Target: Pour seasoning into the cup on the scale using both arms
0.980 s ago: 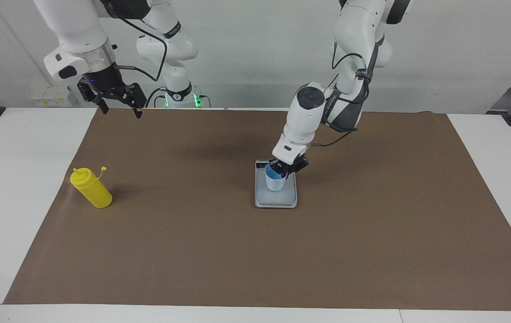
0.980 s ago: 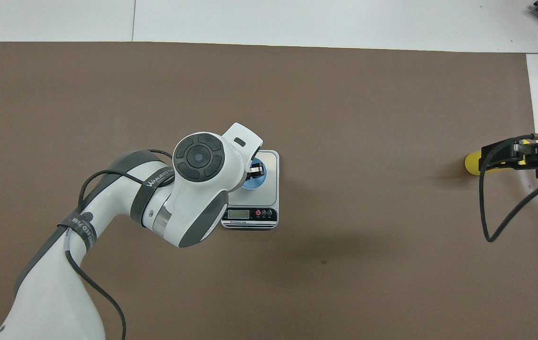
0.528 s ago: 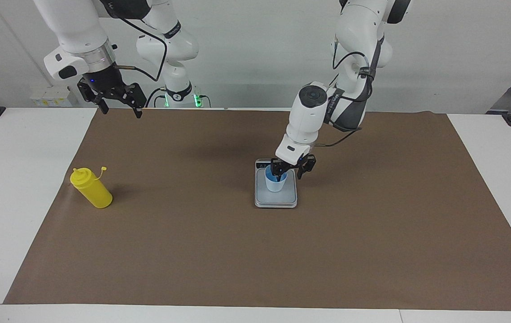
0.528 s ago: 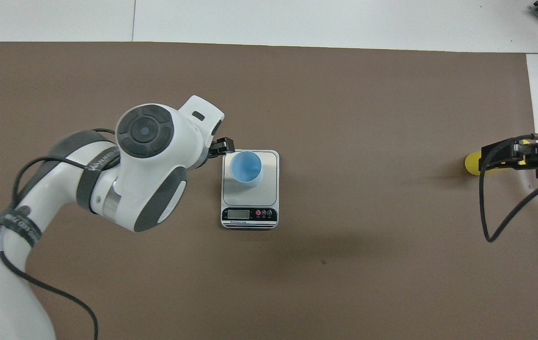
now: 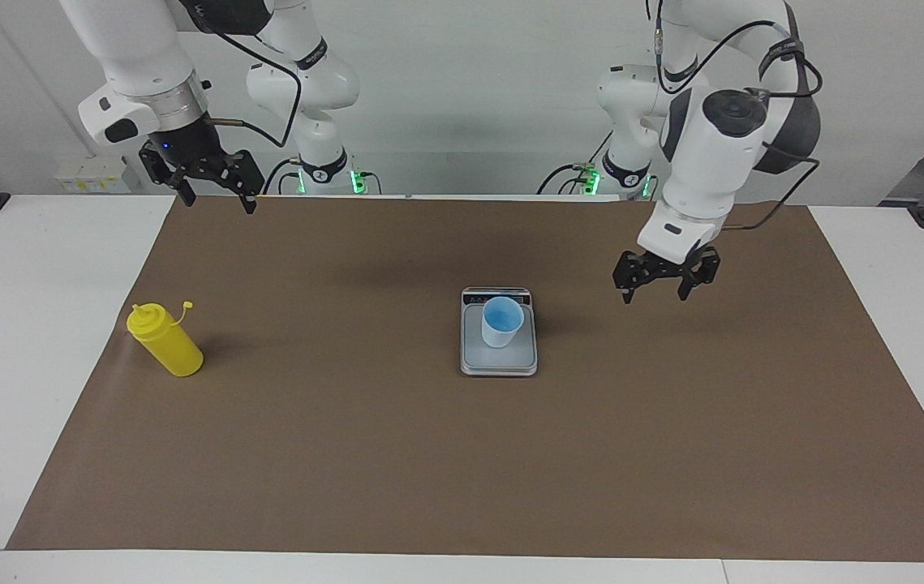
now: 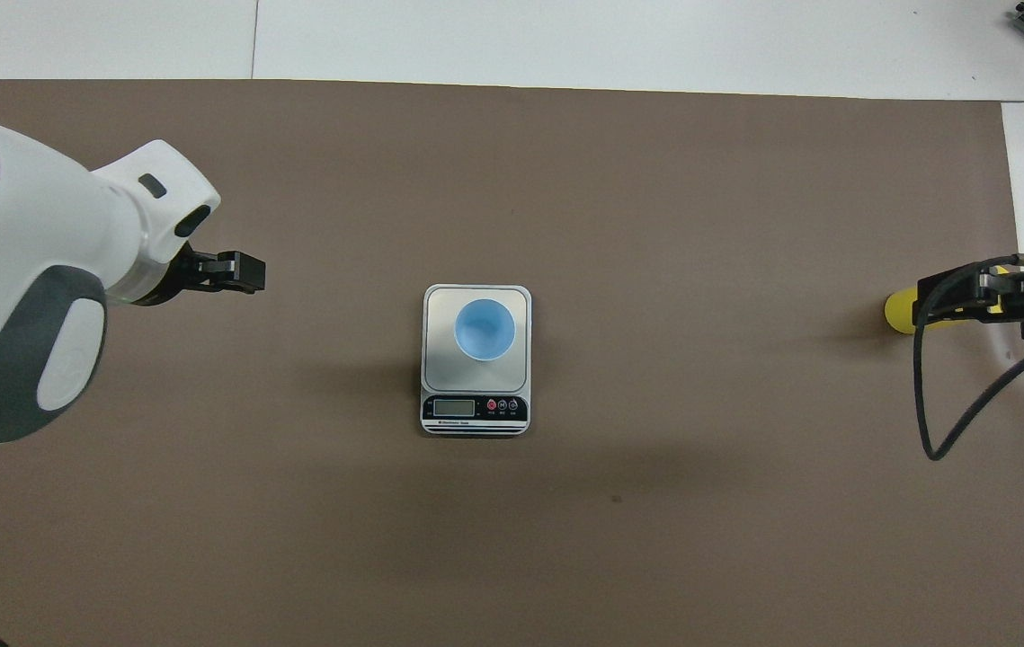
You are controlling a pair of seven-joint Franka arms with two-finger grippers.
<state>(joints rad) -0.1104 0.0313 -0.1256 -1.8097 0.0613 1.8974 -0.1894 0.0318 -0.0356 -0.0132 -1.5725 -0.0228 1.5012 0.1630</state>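
So far, only the placing is done. My right tool [image 5: 212,185], fingers spread and holding nothing, hangs over the brown mat's edge toward my right arm's end and waits. My left tool [image 5: 663,278], also spread and empty, hangs over the mat toward my left arm's end. Between them, the cup [image 5: 501,321] stands upright on the scale [image 5: 499,364]. The seasoning [image 5: 164,339] stands untouched on the counter [image 5: 32,341] toward my right arm's end, so grasping and pouring remain.
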